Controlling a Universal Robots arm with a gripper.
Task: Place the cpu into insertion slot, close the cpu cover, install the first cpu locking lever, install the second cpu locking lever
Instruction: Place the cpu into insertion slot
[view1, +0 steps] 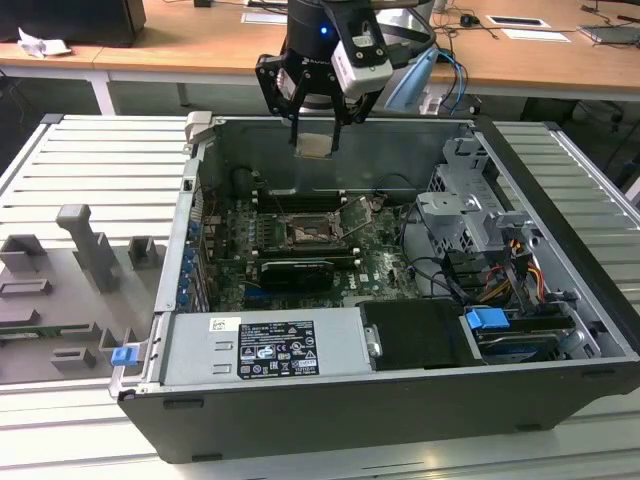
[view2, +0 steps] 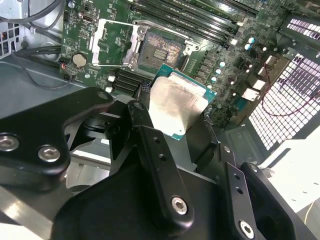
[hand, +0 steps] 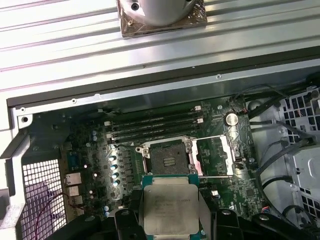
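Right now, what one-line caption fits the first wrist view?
Gripper holds the cpu above the motherboard, near the empty insertion slot, whose cpu cover stands open.

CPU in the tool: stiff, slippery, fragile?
The cpu looks like a flat metal-topped plate, so probably stiff and light. Gripped by thin edges in the tool, it may slip. Dropped from this height above the motherboard, it could well be damaged.
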